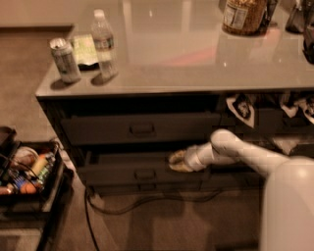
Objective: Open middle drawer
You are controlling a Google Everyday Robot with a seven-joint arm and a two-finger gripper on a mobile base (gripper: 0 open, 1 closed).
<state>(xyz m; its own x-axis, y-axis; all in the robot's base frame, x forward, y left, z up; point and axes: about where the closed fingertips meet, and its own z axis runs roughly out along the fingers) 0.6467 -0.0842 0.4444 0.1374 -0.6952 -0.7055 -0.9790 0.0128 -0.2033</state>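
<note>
My tool point(177, 161) rests, I think, on the middle drawer point(110, 175) top edge, the handle point(145, 173) below-left; its grip I cannot tell.

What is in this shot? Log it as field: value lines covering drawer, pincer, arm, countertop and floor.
target: wide dark grey middle drawer with small rectangular metal pull handle
drawer state: appears pulled out slightly
pincer: pincer at the drawer's upper edge, right of the handle
arm: white robot arm extending from the right
countertop: glossy grey countertop holding silver drink can, clear plastic water bottle, brown jar
floor: black crate of mixed items, dark cable
</note>
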